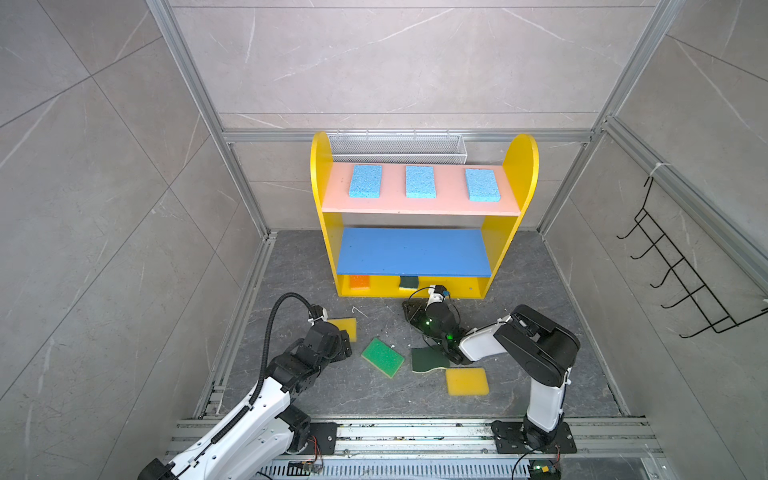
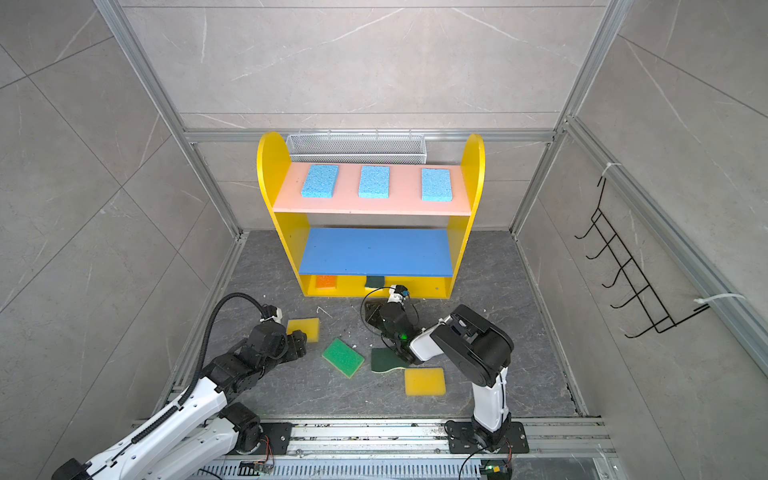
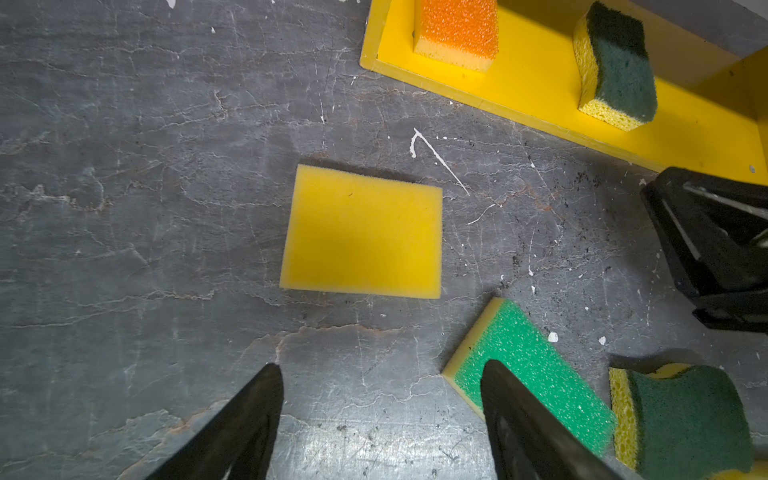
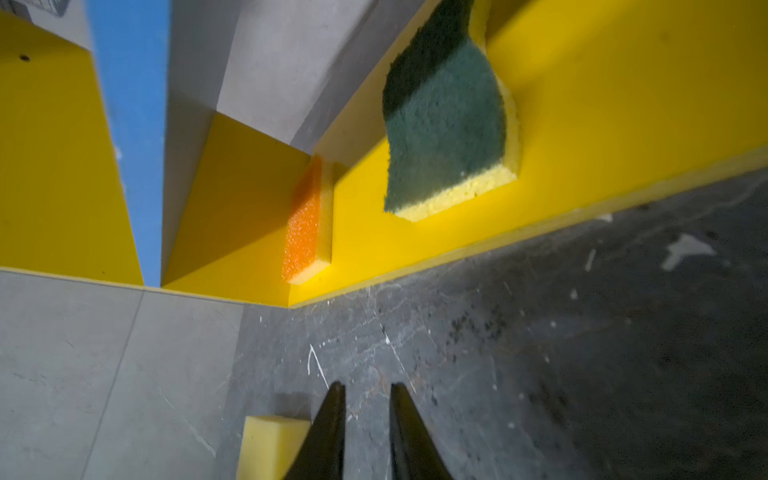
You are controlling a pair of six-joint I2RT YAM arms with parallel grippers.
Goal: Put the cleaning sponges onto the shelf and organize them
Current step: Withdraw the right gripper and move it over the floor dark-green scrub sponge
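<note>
Pincers first: left pincer (image 3: 380, 365) stands wide apart and grips nothing, bare floor showing between its fingers. Right pincer (image 4: 368, 386) shows only a narrow slit between its fingers, likewise with nothing in it.

Hidden or cut off: in both top views the left pincer's tips are lost under its own wrist, which also covers a corner of the near yellow sponge (image 1: 344, 325). Blue middle board (image 1: 413, 251) overhangs the bottom tier, so orange sponge (image 1: 359, 281) and shelved scourer (image 1: 409, 282) show there only as front slivers. The wrist views show both lying flat on the yellow bottom board, orange at the left end, scourer near the middle, well apart. Floor scourer (image 1: 428, 359) is partly covered by the right forearm. The right wrist view cuts the near yellow sponge off at the frame edge.

Pose: left arm comes in from the front rail, wrist tipped down over the near yellow sponge, clear of it. Right arm rises upright from the rail, elbow folded, forearm running low toward the shelf (image 1: 521, 166). Its pincer sits just before the bottom tier's front lip, near the shelved scourer but apart from it.

Elsewhere: three blue sponges (image 1: 420, 181) lie in a row on the pink top board (image 1: 449, 203). Green sponge (image 1: 382, 356) and far yellow sponge (image 1: 466, 381) lie flat on the floor.
</note>
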